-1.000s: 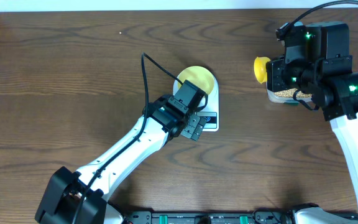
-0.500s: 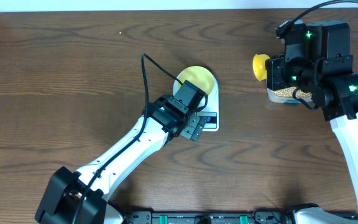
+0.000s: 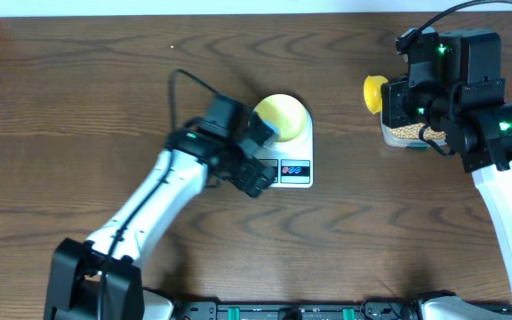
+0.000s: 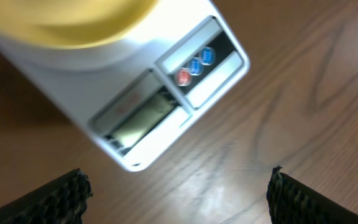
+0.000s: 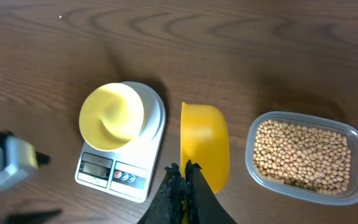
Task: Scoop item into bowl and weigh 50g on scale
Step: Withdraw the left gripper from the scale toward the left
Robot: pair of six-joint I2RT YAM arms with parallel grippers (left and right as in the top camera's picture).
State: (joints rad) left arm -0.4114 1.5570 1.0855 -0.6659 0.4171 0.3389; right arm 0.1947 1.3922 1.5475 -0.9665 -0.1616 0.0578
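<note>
Zero in bowl: bowl (image 5: pixel 112 116) sits empty on scale (image 5: pixel 155 121)
beans (image 5: pixel 300 155): all in clear tub (image 5: pixel 355 168), right of scale
right gripper (image 5: pixel 182 182): fingers pinched together on scoop (image 5: pixel 207 152) handle; no beans visible in it
left gripper (image 4: pixel 178 193): fingers spread wide, holding nothing, over table (image 4: pixel 328 93) by scale's display edge
remaining: scooping, pouring, weighing, i.e. everything, by my read

No text or number can be read anywhere. The scale's (image 4: pixel 73 81) grey display (image 4: pixel 143 118) shows no legible digits, and a faint reddish mark just above it is too blurred to read. The red and blue buttons (image 4: pixel 196 65) carry no symbols that can be made out
</note>
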